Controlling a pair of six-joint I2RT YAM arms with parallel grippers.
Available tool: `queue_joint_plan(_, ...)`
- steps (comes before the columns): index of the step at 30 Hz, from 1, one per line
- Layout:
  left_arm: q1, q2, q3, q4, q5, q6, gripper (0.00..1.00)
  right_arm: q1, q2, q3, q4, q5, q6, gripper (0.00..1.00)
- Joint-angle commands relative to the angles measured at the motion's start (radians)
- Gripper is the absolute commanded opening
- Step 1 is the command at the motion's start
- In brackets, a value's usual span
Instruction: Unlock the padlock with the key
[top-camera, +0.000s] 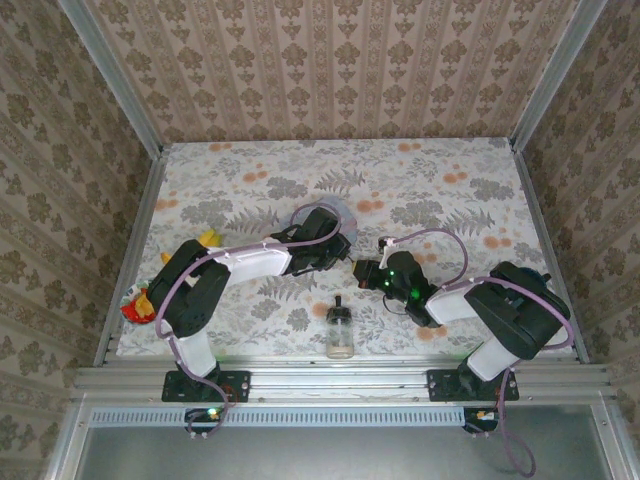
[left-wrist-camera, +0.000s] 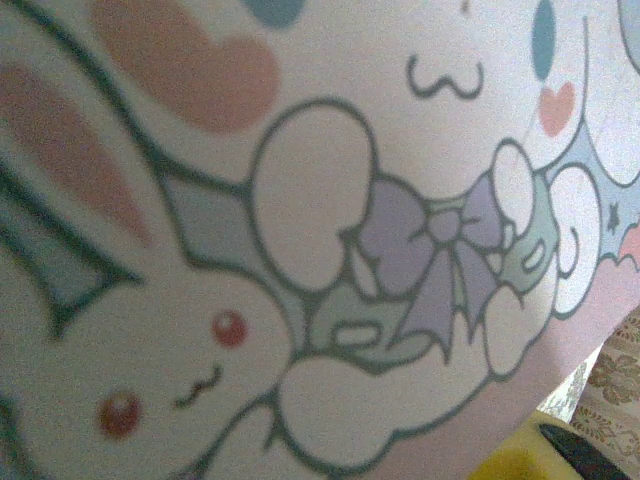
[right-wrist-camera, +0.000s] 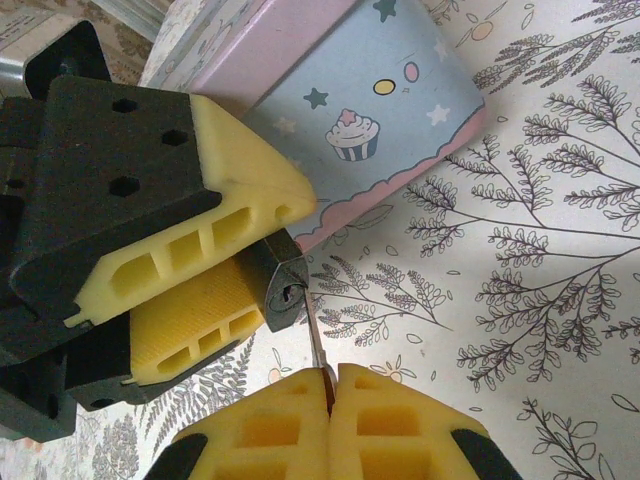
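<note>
In the right wrist view the small dark padlock (right-wrist-camera: 281, 287) is pinched between the yellow fingers (right-wrist-camera: 236, 186) of my left gripper (right-wrist-camera: 262, 262), keyhole face turned toward the camera. My right gripper (right-wrist-camera: 328, 385) is shut on the key (right-wrist-camera: 316, 348). The key's thin blade points up and its tip meets the padlock's face beside the keyhole; I cannot tell whether it is inside. The shackle is hidden between the left fingers. In the top view the left gripper (top-camera: 346, 256) and right gripper (top-camera: 368, 268) meet at the table's middle with the padlock (top-camera: 357, 262) between them.
A pale blue and pink cartoon tin (right-wrist-camera: 385, 95) lies just behind the padlock, under the left wrist; its lid (left-wrist-camera: 320, 240) is close to the left wrist camera. A glass bottle with black cap (top-camera: 340, 330) stands near the front edge. A red-yellow toy (top-camera: 136, 304) lies far left.
</note>
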Motion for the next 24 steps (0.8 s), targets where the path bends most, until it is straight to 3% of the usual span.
queue_joint_plan(1,-0.005,-0.018,-0.004,0.022,0.054,-0.009,0.16,-0.013,-0.001,0.006,0.054,-0.069,0.011,0.0)
queue_joint_plan(11,-0.002,-0.026,-0.001,0.018,0.062,0.011,0.16,-0.072,-0.071,-0.056,-0.001,-0.12,0.011,0.0)
queue_joint_plan(24,-0.002,-0.025,-0.004,0.028,0.063,0.011,0.16,-0.081,-0.043,-0.026,0.027,-0.169,0.04,0.0)
